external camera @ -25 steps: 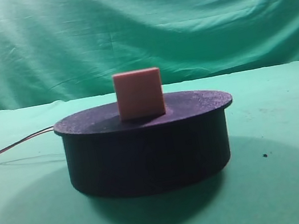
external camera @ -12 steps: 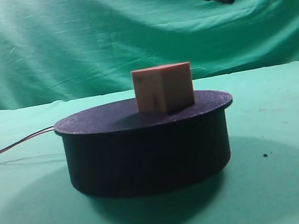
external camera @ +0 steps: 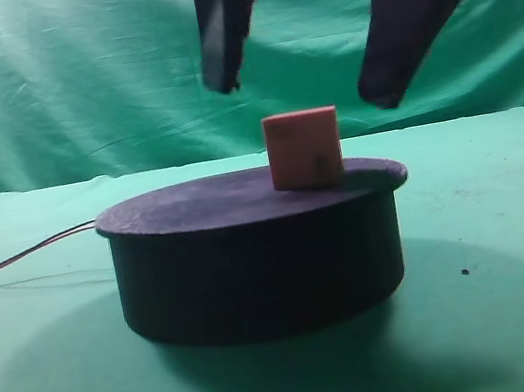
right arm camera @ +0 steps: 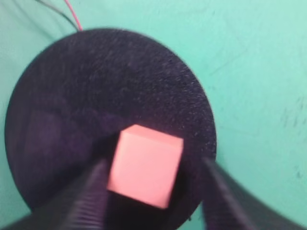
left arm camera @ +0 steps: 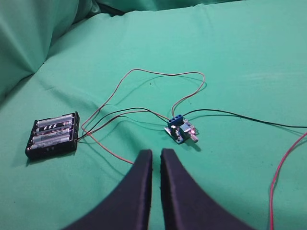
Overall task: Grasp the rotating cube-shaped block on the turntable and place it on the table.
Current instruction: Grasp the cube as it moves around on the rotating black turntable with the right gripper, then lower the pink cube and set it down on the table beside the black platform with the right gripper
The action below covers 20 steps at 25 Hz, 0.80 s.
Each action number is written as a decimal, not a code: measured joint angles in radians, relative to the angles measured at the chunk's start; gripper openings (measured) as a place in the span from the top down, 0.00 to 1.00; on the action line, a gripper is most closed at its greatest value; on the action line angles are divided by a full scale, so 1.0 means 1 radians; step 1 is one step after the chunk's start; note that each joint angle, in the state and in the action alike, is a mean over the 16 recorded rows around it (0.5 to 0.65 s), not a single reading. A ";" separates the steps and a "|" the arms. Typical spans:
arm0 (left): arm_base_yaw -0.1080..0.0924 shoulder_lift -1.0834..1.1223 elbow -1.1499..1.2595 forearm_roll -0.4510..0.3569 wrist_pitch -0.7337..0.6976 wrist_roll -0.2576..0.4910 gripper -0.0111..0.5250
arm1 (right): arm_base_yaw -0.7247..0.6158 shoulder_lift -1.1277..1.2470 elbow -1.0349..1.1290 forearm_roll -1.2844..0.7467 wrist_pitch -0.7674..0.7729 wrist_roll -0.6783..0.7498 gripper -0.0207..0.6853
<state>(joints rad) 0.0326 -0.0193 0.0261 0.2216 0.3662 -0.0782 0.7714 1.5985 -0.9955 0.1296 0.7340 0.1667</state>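
The salmon-pink cube-shaped block (external camera: pixel 304 148) stands on the right part of the black turntable (external camera: pixel 253 258), which rests on the green cloth table (external camera: pixel 509 213). My right gripper (external camera: pixel 303 92) is open. Its two dark fingers hang above the block, one on each side, and do not touch it. In the right wrist view the block (right arm camera: pixel 145 165) lies between the blurred fingers of the right gripper (right arm camera: pixel 153 165), near the rim of the turntable (right arm camera: pixel 96 86). My left gripper (left arm camera: pixel 156 153) is shut and empty over the table (left arm camera: pixel 240 57), and does not show in the exterior view.
Thin wires (external camera: pixel 19 259) run from the drum's left side off the frame. Under the left gripper lie a black battery pack (left arm camera: pixel 53 134), a small blue circuit board (left arm camera: pixel 181 129) and loose red and black wires (left arm camera: pixel 283 167). A wrinkled green backdrop (external camera: pixel 69 78) hangs behind.
The block has ridden to the right on the turning disc. My right gripper has come down from the upper right, and its open fingers now hang either side above the block.
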 joint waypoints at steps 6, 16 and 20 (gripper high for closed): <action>0.000 0.000 0.000 0.000 0.000 0.000 0.98 | -0.035 -0.023 -0.040 -0.076 0.033 0.026 0.60; 0.000 0.000 0.000 0.000 0.000 0.000 0.98 | -0.178 -0.121 0.031 -0.146 0.070 0.026 0.65; 0.000 0.000 0.000 0.000 0.000 0.000 0.98 | -0.221 -0.123 0.110 -0.135 0.023 0.017 0.65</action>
<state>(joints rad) 0.0326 -0.0193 0.0261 0.2216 0.3662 -0.0782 0.5505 1.4751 -0.8854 -0.0055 0.7568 0.1839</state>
